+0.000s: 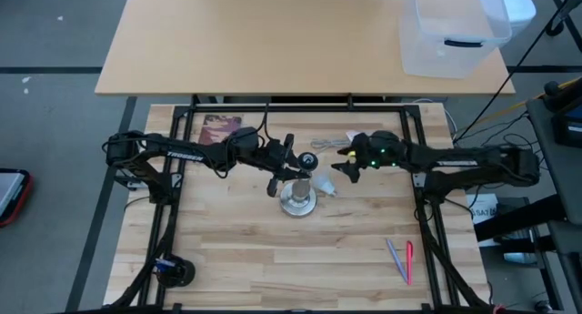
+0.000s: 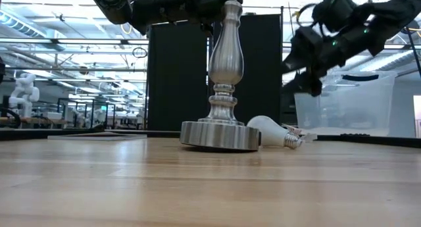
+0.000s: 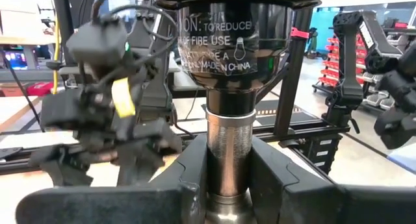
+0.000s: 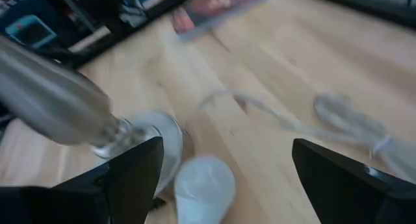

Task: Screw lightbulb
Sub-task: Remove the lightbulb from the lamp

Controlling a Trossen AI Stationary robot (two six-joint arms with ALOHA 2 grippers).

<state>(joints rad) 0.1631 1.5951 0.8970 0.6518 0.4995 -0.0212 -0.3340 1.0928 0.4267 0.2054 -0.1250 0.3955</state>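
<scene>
My left hand clamps the lamp stand; right hand, spread open, hovers above the lightbulb, not yet picked up off the surface.

We see a silvery lamp stand between the two grippers, close under the left one. A reddish packet lies behind the left gripper; two pens — pink and lilac — lie well in front of the right one. A clear plastic bin stands far beyond it.
</scene>
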